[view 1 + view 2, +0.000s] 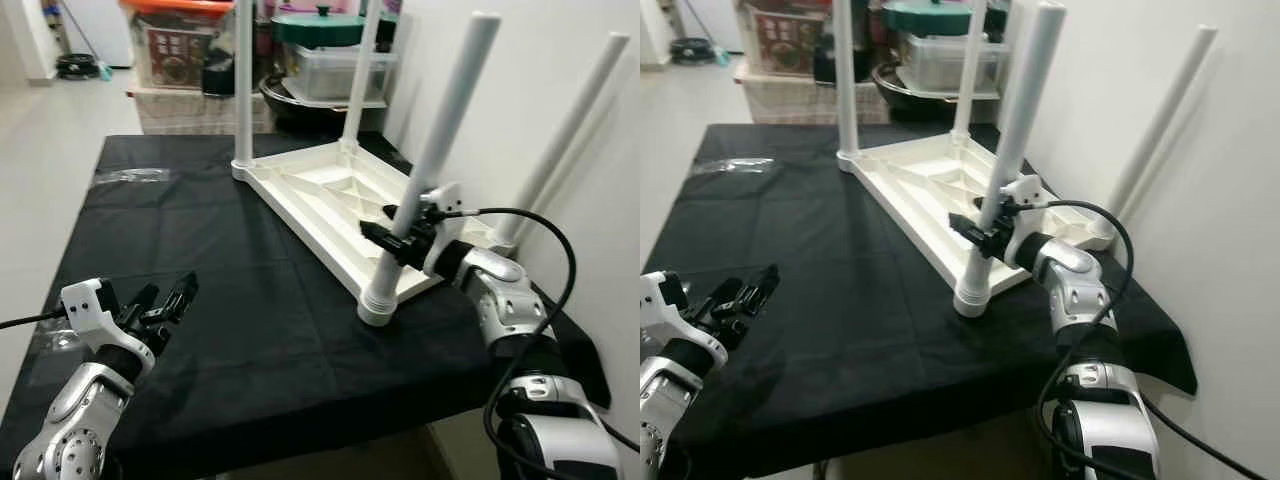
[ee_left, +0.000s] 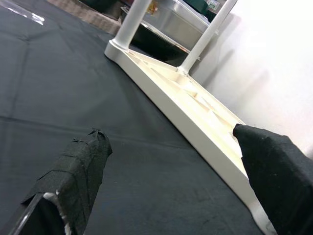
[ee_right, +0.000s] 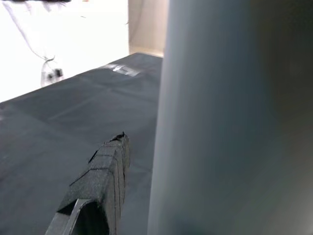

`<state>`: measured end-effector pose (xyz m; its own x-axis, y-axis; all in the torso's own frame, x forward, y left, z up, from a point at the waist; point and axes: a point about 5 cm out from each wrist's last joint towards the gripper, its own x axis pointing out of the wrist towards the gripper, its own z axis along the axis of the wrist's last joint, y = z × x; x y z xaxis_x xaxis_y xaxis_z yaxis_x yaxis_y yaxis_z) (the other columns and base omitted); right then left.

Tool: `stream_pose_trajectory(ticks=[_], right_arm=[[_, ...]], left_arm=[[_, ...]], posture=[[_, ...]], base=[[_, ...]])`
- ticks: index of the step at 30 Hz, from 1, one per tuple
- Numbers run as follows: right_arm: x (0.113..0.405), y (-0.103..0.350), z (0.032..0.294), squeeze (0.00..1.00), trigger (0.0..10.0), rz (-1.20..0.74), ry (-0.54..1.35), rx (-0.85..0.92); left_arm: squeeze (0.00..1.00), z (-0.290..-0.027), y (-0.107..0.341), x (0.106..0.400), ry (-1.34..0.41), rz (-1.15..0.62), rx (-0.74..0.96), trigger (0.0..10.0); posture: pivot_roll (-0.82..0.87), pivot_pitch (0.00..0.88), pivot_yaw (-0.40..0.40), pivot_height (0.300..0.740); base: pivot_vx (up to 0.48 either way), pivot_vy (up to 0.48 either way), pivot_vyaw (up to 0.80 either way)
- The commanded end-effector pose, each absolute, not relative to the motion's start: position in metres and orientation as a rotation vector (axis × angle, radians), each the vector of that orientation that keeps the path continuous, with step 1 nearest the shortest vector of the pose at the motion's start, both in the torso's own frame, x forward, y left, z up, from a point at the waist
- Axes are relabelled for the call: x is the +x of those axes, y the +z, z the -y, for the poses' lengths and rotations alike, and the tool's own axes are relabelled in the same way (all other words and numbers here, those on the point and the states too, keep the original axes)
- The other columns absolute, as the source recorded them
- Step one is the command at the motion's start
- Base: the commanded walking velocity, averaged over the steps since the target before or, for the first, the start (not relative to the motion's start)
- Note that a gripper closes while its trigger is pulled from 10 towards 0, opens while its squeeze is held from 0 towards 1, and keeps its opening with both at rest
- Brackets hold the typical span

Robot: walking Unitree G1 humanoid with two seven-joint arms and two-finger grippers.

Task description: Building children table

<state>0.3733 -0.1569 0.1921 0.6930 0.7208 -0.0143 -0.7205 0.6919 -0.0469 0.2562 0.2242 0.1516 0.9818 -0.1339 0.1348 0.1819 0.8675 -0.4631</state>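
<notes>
Right claw [image 1: 392,232] open around the nearest leg [image 1: 430,165] of the upturned children's table [image 1: 330,195].
Left claw [image 1: 168,298] hangs empty, fingers spread, well apart from that leg, above the bench [image 1: 250,300].

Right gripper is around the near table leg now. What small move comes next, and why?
Probably twist or press the near leg down into its socket with the right gripper, whose fingers straddle it low. The upturned tabletop already carries four legs, and this one leans. The left gripper hovers open over the black cloth.

Children's table [image 1: 330,195]: white plastic; upside down on black cloth; four round legs fitted at corners, pointing up, near leg [image 1: 430,165] tilted.
</notes>
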Motion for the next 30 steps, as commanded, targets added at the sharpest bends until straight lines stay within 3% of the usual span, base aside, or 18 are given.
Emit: stream_pose_trajectory(ticks=[1,2,3,8,15,16,17,18,19,20,21,22,23,25,30], right_arm=[[0.369,0.175,0.134,0.0,8.7,-0.06,0.927,-0.045],[0.366,0.173,0.123,0.0,1.7,-0.05,1.015,-0.015],[0.361,0.173,0.113,0.0,0.0,-0.02,1.093,0.016],[0.348,0.18,0.103,0.0,0.0,0.07,1.228,0.08],[0.322,0.178,0.103,0.0,0.0,0.142,1.137,0.154],[0.319,0.164,0.108,0.0,0.0,0.128,0.974,0.13],[0.319,0.164,0.108,0.0,0.0,0.128,0.974,0.13],[0.328,0.151,0.113,0.0,0.0,0.055,0.772,0.078],[0.328,0.151,0.113,0.0,0.0,0.055,0.772,0.078],[0.333,0.143,0.118,0.0,0.0,0.01,0.637,0.036],[0.342,0.129,0.133,0.0,0.0,-0.1,0.37,-0.032],[0.342,0.129,0.133,0.0,0.0,-0.1,0.37,-0.032],[0.341,0.119,0.152,0.0,0.0,-0.157,0.076,-0.116],[0.328,0.115,0.169,0.0,0.0,-0.18,-0.228,-0.179],[0.318,0.125,0.145,0.0,0.0,-0.122,-0.156,-0.148]], left_arm=[[0.0,-0.223,0.149,0.256,-0.164,0.089,-0.494,10.0],[0.0,-0.224,0.149,0.254,-0.161,0.091,-0.492,10.0],[0.0,-0.225,0.149,0.253,-0.157,0.091,-0.489,10.0],[0.0,-0.228,0.148,0.25,-0.152,0.086,-0.485,10.0],[0.0,-0.223,0.147,0.252,-0.167,0.081,-0.495,10.0],[0.0,-0.22,0.146,0.253,-0.181,0.074,-0.497,10.0],[0.0,-0.22,0.146,0.253,-0.181,0.074,-0.497,10.0],[0.0,-0.22,0.146,0.254,-0.184,0.073,-0.497,10.0],[0.0,-0.22,0.146,0.254,-0.184,0.073,-0.497,10.0],[0.0,-0.22,0.146,0.254,-0.185,0.072,-0.496,10.0],[0.0,-0.221,0.147,0.255,-0.185,0.073,-0.496,10.0],[0.0,-0.221,0.147,0.255,-0.185,0.073,-0.496,10.0],[0.0,-0.221,0.147,0.256,-0.185,0.074,-0.498,10.0],[0.0,-0.219,0.147,0.256,-0.186,0.075,-0.501,10.0],[0.0,-0.218,0.144,0.255,-0.187,0.068,-0.506,10.0]], posture=[[0.03,0.0,-0.126,0.74],[0.04,0.0,-0.13,0.74],[0.04,0.0,-0.129,0.74],[0.03,0.0,-0.124,0.74],[0.0,0.0,-0.105,0.74],[-0.01,0.0,-0.099,0.74],[-0.01,0.0,-0.099,0.74],[-0.02,0.0,-0.094,0.74],[-0.02,0.0,-0.094,0.74],[-0.02,0.0,-0.094,0.74],[-0.02,0.0,-0.091,0.74],[-0.02,0.0,-0.091,0.74],[-0.02,0.0,-0.092,0.74],[-0.02,0.0,-0.092,0.74],[-0.03,0.0,-0.088,0.74]], base=[[0.0,0.0,0.0],[0.0,0.0,0.0],[0.0,0.0,0.0],[0.0,0.0,0.0],[0.0,0.0,0.0],[0.0,0.0,0.0],[0.0,0.0,0.0],[0.0,0.0,0.0],[0.0,0.0,0.0],[0.0,0.0,0.0],[0.0,0.0,0.0],[0.0,0.0,0.0],[0.0,0.0,0.0],[0.0,0.0,0.0],[0.0,0.0,0.0]])
